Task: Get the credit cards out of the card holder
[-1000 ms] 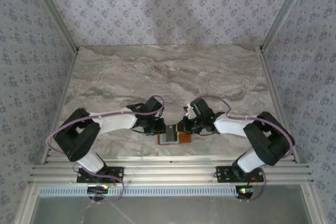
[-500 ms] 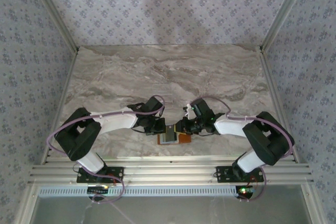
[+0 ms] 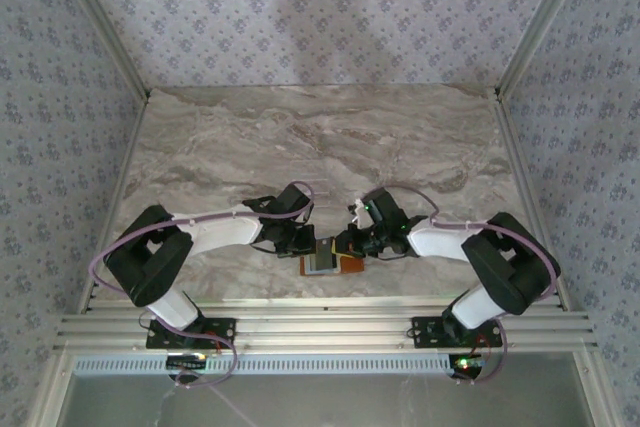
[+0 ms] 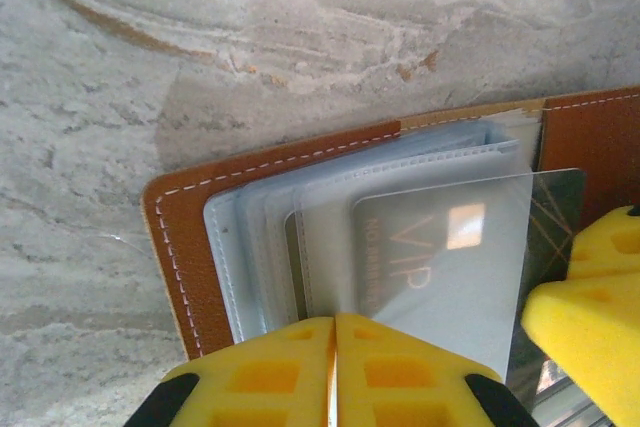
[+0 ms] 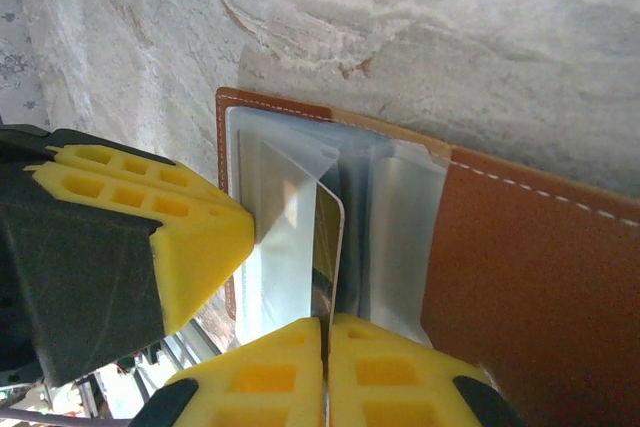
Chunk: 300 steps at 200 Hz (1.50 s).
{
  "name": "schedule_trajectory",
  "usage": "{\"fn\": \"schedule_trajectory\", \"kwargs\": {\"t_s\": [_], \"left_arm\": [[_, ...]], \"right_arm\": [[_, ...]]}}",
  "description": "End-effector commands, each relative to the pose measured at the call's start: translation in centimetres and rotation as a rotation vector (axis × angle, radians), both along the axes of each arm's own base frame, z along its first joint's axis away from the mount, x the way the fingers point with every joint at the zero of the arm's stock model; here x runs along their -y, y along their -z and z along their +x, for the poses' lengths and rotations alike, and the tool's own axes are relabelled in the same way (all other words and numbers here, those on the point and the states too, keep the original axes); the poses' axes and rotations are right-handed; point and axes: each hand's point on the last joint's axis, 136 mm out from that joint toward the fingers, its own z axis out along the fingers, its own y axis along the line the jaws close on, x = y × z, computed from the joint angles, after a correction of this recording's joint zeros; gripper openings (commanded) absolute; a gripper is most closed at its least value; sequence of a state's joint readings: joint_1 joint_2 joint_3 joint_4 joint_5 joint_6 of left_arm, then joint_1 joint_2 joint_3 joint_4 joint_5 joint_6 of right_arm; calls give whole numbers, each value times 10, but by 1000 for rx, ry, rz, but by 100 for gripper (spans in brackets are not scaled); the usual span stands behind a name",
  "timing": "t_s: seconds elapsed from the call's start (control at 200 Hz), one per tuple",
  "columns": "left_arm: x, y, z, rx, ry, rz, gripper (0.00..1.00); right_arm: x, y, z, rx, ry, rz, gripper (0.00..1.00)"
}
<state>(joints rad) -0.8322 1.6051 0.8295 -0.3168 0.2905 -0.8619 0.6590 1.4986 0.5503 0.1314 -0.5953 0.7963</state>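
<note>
Top external: card holder [image 3: 346, 265] seemingly crosswise.

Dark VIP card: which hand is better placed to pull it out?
Right. The right hand seems shut on the dark plastic VIP card's edge; the left hand rests on the clear plastic sleeves.

The worktop [image 3: 400, 137] is a marble-look slab, pale grey-beige with brownish veins running across it. Three walls close it in, all papered in a small blue-grey floral print: the back wall [image 3: 320, 7] carries a soft dark shadow near its middle, with the left wall [image 3: 50, 147] and the right wall [image 3: 590, 147] flanking it. Slanted aluminium posts [image 3: 100, 22] mark the corners. Ribbed aluminium rails [image 3: 320, 327] run along the near edge, with a perforated strip [image 3: 320, 364] just below them.
</note>
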Motion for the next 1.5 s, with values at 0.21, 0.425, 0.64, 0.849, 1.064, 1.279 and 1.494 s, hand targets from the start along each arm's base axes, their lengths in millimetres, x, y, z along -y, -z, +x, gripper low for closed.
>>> {"fn": "schedule_trajectory", "kwargs": {"t_s": [0.21,0.425,0.64,0.849,1.064,1.279,1.494], "left_arm": [[-33,20,-16,-42,-2,157,10],[-22,-1,-6,3,5,107,18],[-21,-33,7,84,-1,103,21],[-46,-44,10,115,-63,111,21],[-85,-37,3,102,-162,103,22],[-116,-24,-9,57,-265,41,24],[-134,-23,-21,57,-320,23,25]], "right_arm": [[44,-9,1,48,38,-159,6],[41,-44,13,169,-25,-173,2],[37,-80,42,394,-112,-231,0],[27,-105,67,706,-382,-366,0],[7,-122,94,912,-680,-438,0],[-19,-127,117,954,-945,-473,0],[-43,-115,129,925,-1151,-504,0]]}}
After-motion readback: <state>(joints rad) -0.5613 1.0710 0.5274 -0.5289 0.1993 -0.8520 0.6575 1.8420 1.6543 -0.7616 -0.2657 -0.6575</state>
